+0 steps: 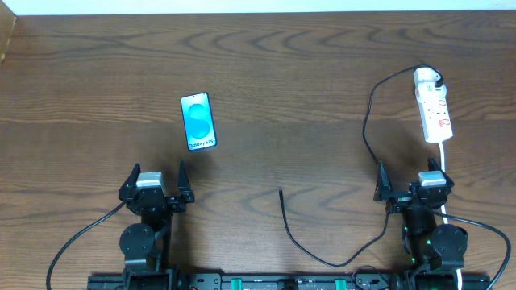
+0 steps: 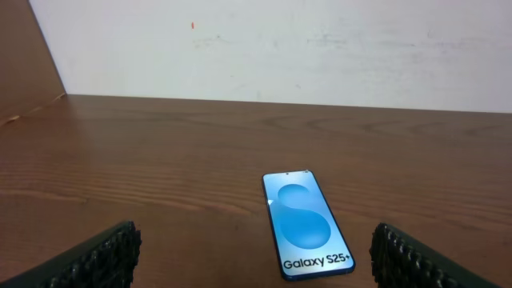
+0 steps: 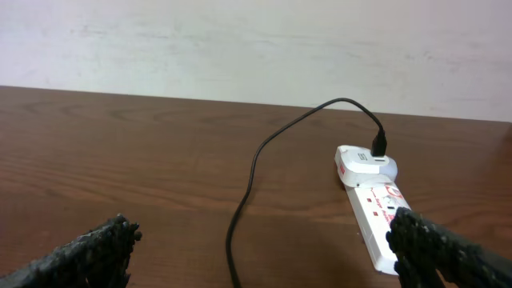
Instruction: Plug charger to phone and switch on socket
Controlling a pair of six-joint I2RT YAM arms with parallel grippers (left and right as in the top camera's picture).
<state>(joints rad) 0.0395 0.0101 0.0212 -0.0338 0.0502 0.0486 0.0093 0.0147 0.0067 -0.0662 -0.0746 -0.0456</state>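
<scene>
Black charger [image 1: 365, 125] lies slack, plug tip [image 1: 280, 192] central (well apart from the phone [image 1: 198, 122]). Left gripper [image 1: 156, 181] and right gripper [image 1: 411, 181] stand wide, empty. Risk: the limp charger twists when pinched, misaligning the tip.

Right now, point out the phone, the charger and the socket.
phone [image 1: 198, 121], overhead view, middle of its blue screen.
charger [image 3: 251, 170], right wrist view, the cable's downward curve.
socket [image 1: 435, 111], overhead view, middle of the white strip body.

You can read only "Galaxy S25+" in black on the phone [image 2: 306, 224] screen; the power strip [image 3: 372, 216] bears red markings too small to read.
</scene>
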